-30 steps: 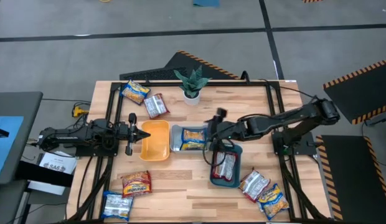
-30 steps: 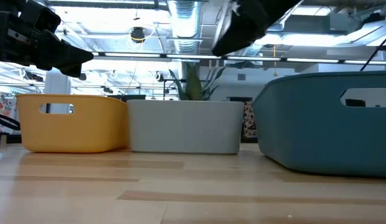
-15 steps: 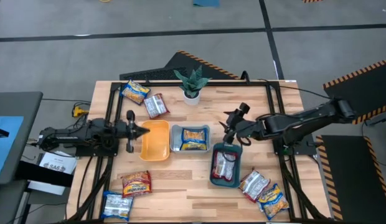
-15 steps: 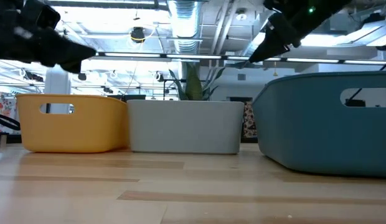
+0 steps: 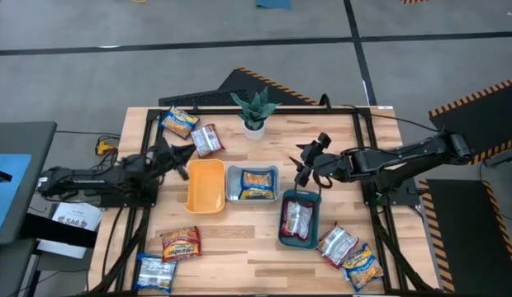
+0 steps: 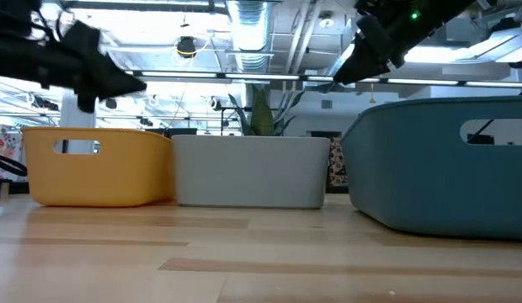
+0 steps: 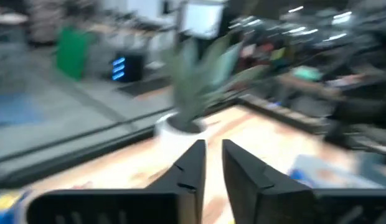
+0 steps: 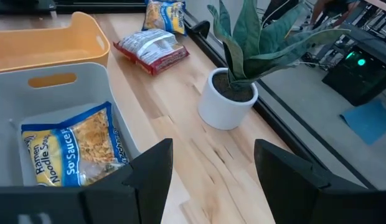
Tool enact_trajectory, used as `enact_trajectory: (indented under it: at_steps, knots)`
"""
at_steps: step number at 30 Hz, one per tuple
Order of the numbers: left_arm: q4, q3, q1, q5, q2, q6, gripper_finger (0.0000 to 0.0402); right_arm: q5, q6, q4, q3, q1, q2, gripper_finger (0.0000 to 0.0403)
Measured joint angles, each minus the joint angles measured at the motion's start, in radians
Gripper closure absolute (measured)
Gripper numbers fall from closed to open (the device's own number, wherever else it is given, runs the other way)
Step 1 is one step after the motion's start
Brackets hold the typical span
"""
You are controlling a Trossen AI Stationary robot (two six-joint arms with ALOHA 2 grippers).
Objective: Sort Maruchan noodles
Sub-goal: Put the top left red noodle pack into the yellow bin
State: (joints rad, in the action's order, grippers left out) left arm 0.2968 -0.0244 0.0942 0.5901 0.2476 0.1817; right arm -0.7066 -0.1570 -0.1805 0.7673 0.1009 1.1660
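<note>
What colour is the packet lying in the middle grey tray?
Yellow and blue: the packet in the grey tray shows best in the right wrist view.

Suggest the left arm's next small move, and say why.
Probably carry the left claw toward the silver-red packet just beyond it and open wider. The claw holds nothing, its fingers stand only slightly apart, and that packet and the yellow-blue one lie unsorted nearby. The right claw, open and empty, hovers above the teal tray.
</note>
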Motion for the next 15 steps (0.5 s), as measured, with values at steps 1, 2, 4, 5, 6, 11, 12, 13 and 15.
enact_trajectory:
  at_steps: [1, 2, 4, 5, 6, 11, 12, 13, 15]
  knots:
    - [0.004, -0.001, 0.020, 0.009, 0.037, 0.018, 0.0344, 0.000, 0.000, 0.003, 0.000, 0.000, 0.000, 0.0155]
    - [0.002, -0.008, 0.043, 0.014, 0.075, 0.036, 0.0331, 0.000, 0.000, 0.004, 0.000, 0.000, 0.000, 0.0155]
    - [-0.012, -0.038, 0.090, 0.012, 0.150, 0.072, 0.0306, 0.000, 0.000, 0.003, 0.000, 0.000, 0.000, 0.0155]
    - [-0.033, -0.058, 0.113, 0.007, 0.183, 0.094, 0.0294, 0.000, -0.001, 0.003, 0.000, 0.000, 0.000, 0.0155]
    - [-0.059, -0.080, 0.137, 0.000, 0.220, 0.117, 0.0282, 0.000, -0.001, 0.003, 0.000, 0.000, 0.000, 0.0155]
    - [-0.194, -0.212, 0.267, -0.027, 0.420, 0.208, 0.0236, 0.000, -0.001, 0.003, 0.000, 0.000, 0.000, 0.0155]
    - [-0.223, -0.247, 0.299, -0.050, 0.463, 0.228, 0.0231, 0.000, -0.001, 0.003, 0.000, 0.000, 0.000, 0.0155]
    - [-0.263, -0.286, 0.333, -0.085, 0.507, 0.246, 0.0227, 0.000, -0.001, 0.003, 0.000, 0.000, 0.000, 0.0155]
    - [-0.361, -0.364, 0.401, -0.167, 0.600, 0.288, 0.0224, 0.000, -0.003, 0.003, 0.000, 0.000, 0.000, 0.0155]
